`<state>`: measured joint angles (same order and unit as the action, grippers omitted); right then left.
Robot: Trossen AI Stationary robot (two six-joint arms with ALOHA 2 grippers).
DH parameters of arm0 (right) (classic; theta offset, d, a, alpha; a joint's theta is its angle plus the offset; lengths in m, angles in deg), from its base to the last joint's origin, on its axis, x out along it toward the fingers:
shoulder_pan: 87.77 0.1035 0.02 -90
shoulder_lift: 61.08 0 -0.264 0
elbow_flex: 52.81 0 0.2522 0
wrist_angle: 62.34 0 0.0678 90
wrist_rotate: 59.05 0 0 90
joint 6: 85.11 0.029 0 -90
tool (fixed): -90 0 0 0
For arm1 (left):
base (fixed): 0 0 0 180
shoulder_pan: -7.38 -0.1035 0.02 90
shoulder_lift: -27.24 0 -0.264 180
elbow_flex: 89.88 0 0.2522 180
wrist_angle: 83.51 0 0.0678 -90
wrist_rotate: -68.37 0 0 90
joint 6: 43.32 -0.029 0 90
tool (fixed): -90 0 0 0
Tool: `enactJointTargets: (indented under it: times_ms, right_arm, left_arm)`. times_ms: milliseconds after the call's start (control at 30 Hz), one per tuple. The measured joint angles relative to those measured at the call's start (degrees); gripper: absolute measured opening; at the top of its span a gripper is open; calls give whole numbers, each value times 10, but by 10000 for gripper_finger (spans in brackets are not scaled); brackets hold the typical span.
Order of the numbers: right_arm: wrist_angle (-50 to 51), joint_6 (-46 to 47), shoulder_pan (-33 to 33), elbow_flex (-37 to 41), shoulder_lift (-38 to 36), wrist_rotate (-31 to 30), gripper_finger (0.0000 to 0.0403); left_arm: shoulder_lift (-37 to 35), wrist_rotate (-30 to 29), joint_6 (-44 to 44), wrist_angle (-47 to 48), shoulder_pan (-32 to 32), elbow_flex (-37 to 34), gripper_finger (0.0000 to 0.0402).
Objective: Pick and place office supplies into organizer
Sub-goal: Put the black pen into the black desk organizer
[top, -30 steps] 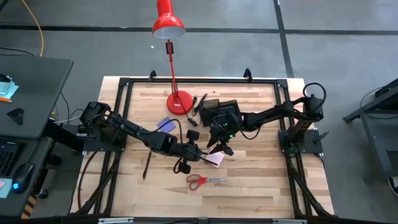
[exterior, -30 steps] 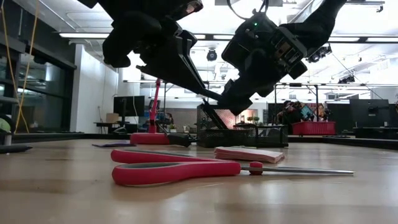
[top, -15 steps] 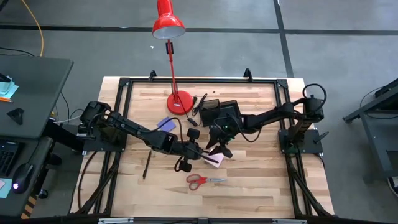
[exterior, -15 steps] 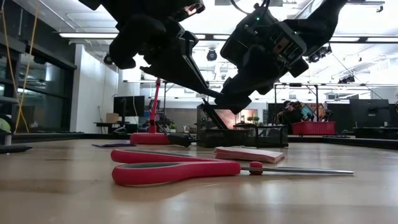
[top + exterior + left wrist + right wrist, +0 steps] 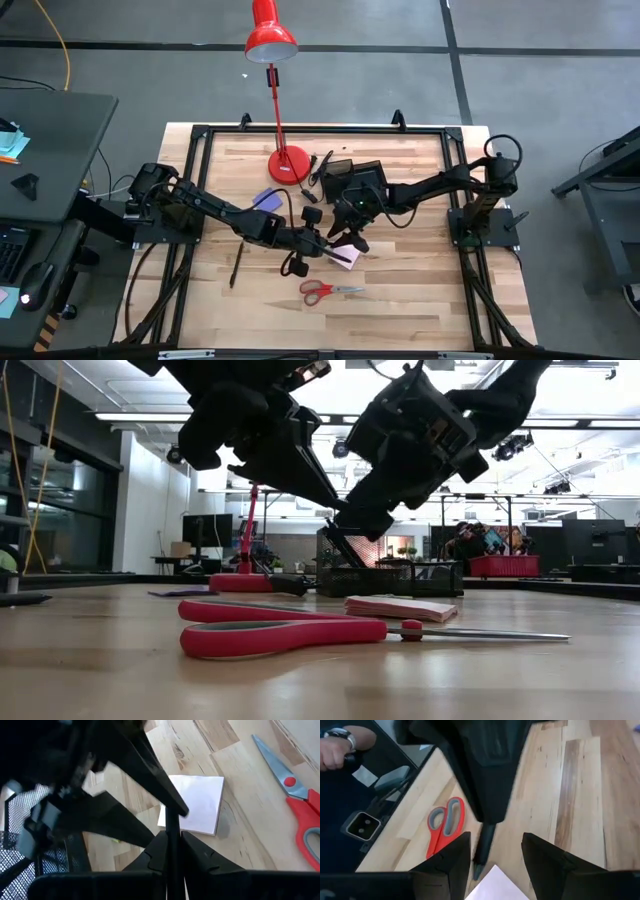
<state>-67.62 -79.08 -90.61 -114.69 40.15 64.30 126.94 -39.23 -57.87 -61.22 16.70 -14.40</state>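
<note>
Left gripper (image 5: 319, 247) clenched on 1 thin dark pen (image 5: 172, 827), held above the table over the pink note pad (image 5: 346, 258) and near the scissors (image 5: 326, 290). Right gripper (image 5: 348, 232), fingers apart and holding nothing, hangs just beside it; the pen's free end reaches between its 2 fingers without visible contact. The pen is judged light, stiff and smooth, apt to pivot, so best taken squarely at mid-barrel. The organizer (image 5: 352, 172) stands beyond the right gripper.

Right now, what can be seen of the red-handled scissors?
The red-handled scissors lie flat on the wooden table, closed, near its front edge. Two red loop handles with grey inner rims, a red pivot screw and slim steel blades pointing toward the right arm's side. Nothing touches them; the pink note pad lies just behind.
</note>
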Motion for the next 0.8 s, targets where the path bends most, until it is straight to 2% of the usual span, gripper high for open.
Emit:
enactJointTargets:
  times_ms: [133,367,533,800]
  right_arm:
    - [30,0,0,-24,30,4,167]
    - [36,-4,0,-49,54,28,151]
    - [36,-5,0,-55,54,32,121]
    - [39,-8,0,-55,54,37,39]
  left_arm:
    - [0,-2,-1,1,0,0,32]
    - [0,-1,-2,1,0,0,20]
    - [0,-1,-1,1,0,0,35]
    - [0,-2,-1,3,0,0,22]
